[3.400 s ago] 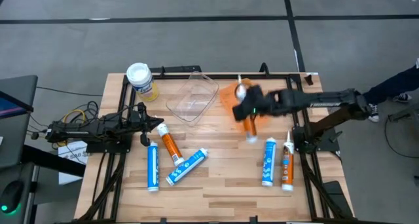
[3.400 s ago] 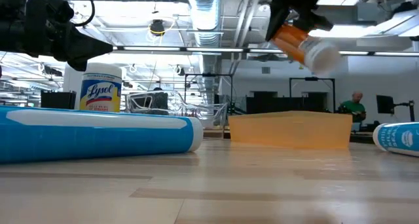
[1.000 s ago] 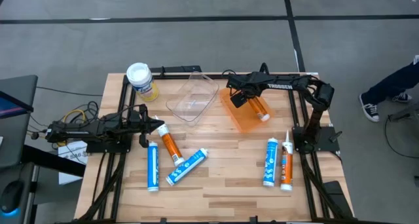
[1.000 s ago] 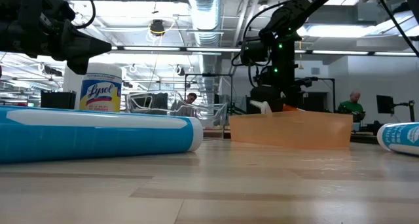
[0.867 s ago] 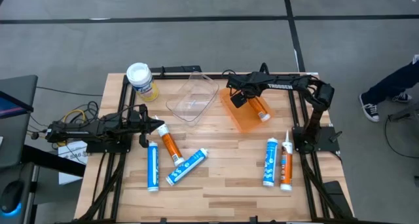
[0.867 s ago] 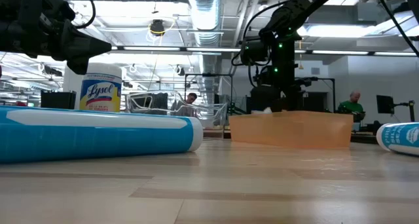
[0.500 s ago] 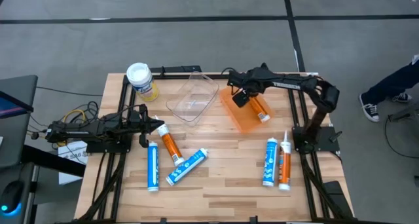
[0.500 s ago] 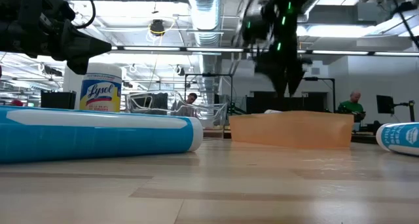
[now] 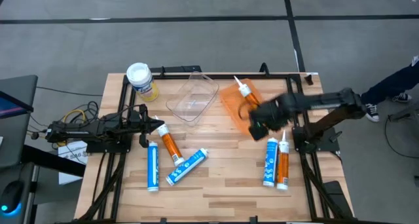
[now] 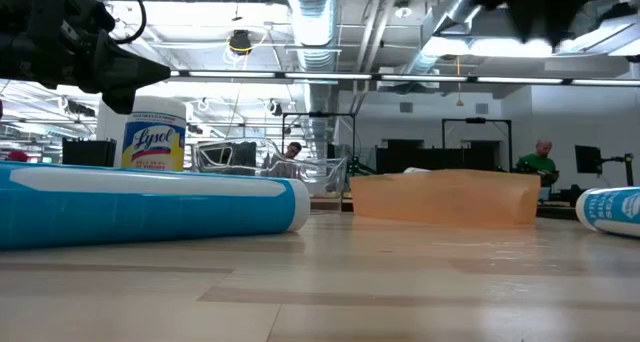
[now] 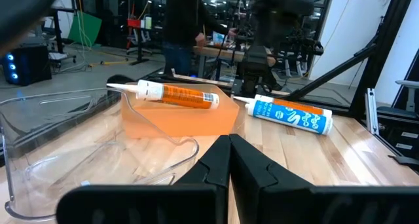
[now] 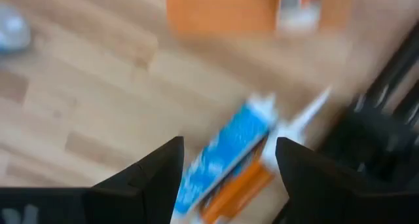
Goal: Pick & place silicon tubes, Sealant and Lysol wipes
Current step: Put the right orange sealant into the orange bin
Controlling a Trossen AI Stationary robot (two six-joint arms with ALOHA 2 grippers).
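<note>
My right gripper [image 9: 257,128] is open and empty above the table, between the orange tray [image 9: 230,105] and a blue tube [image 9: 268,162] lying beside an orange tube [image 9: 282,164]. Its wrist view shows both fingers apart [image 12: 229,175] over that blue tube [image 12: 226,152]. One orange tube [image 9: 245,93] lies in the orange tray, also seen from the left wrist [image 11: 177,96]. My left gripper [image 9: 157,124] is shut and empty at the table's left. The Lysol wipes [image 9: 141,80] stand upright at the far left corner.
A clear tray [image 9: 192,96] sits left of the orange tray. An orange tube [image 9: 169,144] and two blue tubes [image 9: 152,166] [image 9: 186,166] lie near my left gripper. Black frame rails run along both table sides. A person's legs [image 9: 393,86] show at the right.
My right gripper has risen out of the orange tray and swung toward the table's near edge, and is still moving, now between the tray and the blue and orange tube pair. The orange tube stays lying in the orange tray.
</note>
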